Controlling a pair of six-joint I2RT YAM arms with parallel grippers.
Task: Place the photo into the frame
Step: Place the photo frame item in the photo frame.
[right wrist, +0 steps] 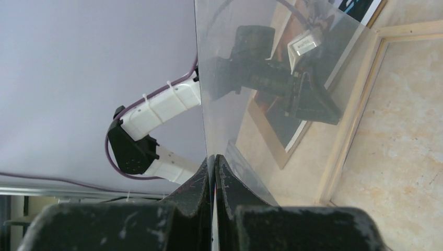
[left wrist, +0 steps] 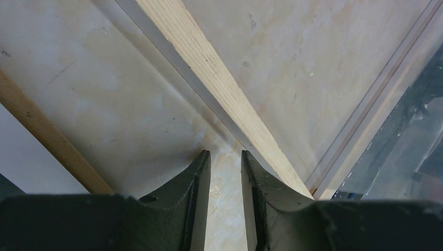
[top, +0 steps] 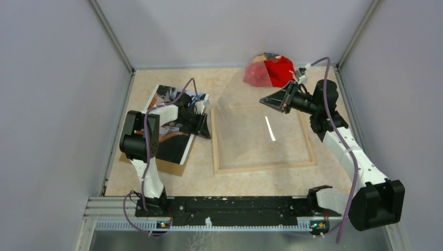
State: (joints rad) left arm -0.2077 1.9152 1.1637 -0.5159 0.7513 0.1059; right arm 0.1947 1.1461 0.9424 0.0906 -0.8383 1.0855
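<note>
- on the left half of the table the photo (top: 175, 147) lies picture up on a brown backing board (top: 168, 166), outside the frame (top: 264, 166). where would you take hold of it?
- by a free edge. i judge it light, thin, floppy and glossy, so it needs a corner pinch first, then support as it sags.
- and the frame?
- it lies wood side up mid-table, and looks stiff with thin rails. the right gripper (right wrist: 214, 159) has its jaws clamped on the raised edge of a clear pane (right wrist: 271, 78). the pane stands tilted, and its lower edge seems to rest in the frame.
- is the pane fragile?
- probably. it looks rigid and slick, and i'd guess it scratches or cracks easily, so it should be gripped by the edges only.
- and the left gripper (left wrist: 225, 154)?
- its jaws are slightly apart with nothing between them. it sits low beside the frame's left rail, close to the photo.
</note>
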